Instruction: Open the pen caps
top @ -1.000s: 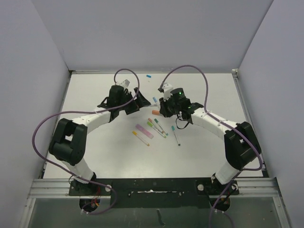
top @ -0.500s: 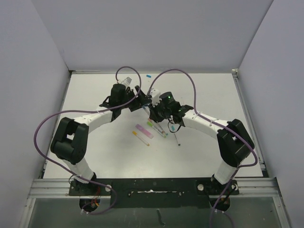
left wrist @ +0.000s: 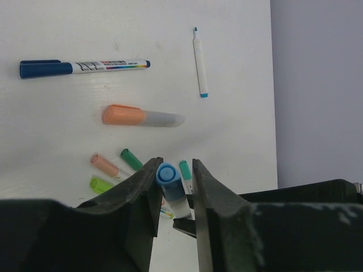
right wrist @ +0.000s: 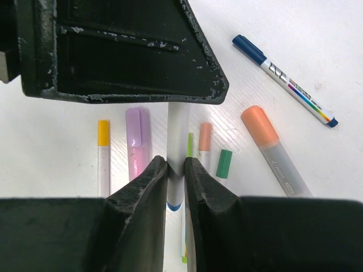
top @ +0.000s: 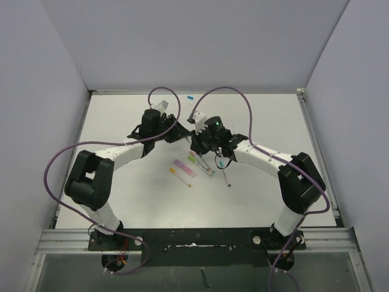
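- right gripper point(right wrist: 176, 170) clamped on white pen point(right wrist: 177, 141), held above the table point(top: 267, 121).
- left gripper point(left wrist: 173, 195) closing around its blue cap point(left wrist: 168, 180).
- best pulled straight apart along the barrel, no twisting sideways.

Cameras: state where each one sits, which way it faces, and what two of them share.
Top external: above and behind the bases, looking down at the table; both arms show.
Left wrist: on the left arm, looking down past its end effector closing around the blue cap.
Right wrist: looks past the right end effector clamping the white barrel.
Both wrist views show the orange highlighter.
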`<state>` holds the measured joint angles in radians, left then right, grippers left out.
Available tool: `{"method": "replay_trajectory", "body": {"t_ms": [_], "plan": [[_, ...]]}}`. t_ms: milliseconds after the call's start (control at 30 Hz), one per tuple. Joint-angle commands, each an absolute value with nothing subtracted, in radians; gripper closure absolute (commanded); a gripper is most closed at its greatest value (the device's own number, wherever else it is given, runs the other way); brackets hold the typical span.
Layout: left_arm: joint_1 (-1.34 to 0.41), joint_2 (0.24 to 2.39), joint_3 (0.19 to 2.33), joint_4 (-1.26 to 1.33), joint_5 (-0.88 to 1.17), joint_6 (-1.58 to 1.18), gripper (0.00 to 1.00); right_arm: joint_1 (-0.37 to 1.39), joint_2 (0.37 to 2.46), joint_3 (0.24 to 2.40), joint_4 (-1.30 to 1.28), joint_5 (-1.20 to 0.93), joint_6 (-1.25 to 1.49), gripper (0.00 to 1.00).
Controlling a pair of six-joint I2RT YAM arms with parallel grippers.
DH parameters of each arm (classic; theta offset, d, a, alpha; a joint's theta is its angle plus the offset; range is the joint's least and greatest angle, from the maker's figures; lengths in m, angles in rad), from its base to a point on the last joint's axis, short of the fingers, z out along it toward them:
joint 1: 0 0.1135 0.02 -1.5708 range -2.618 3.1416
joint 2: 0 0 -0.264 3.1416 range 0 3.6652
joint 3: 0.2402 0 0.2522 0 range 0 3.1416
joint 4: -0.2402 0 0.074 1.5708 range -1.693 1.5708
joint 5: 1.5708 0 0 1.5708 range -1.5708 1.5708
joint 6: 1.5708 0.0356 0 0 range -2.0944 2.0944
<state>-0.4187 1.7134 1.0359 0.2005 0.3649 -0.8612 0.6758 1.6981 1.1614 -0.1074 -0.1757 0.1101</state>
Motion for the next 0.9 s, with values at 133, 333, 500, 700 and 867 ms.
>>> {"method": "replay_trajectory", "body": {"t_ms": [133, 333, 500, 700, 867], "plan": [[-0.425, 1.692, 1.028, 0.271, 0.368, -0.862, 0.81, 0.675, 1.651, 1.192, -0.050, -0.164, 0.131, 1.00], [-0.411, 1.676, 1.020, 0.259, 0.356, -0.857, 0.76, 0.675, 1.636, 1.178, -0.060, -0.164, 0.131, 1.00], [-0.398, 1.673, 1.020, 0.260, 0.361, -0.862, 0.70, 0.675, 1.628, 1.165, -0.061, -0.161, 0.133, 1.00], [-0.388, 1.668, 1.008, 0.278, 0.364, -0.877, 0.70, 0.674, 1.632, 1.152, -0.059, -0.161, 0.136, 1.00], [-0.387, 1.670, 1.003, 0.286, 0.367, -0.883, 0.72, 0.674, 1.644, 1.146, -0.053, -0.165, 0.140, 1.00]]}}
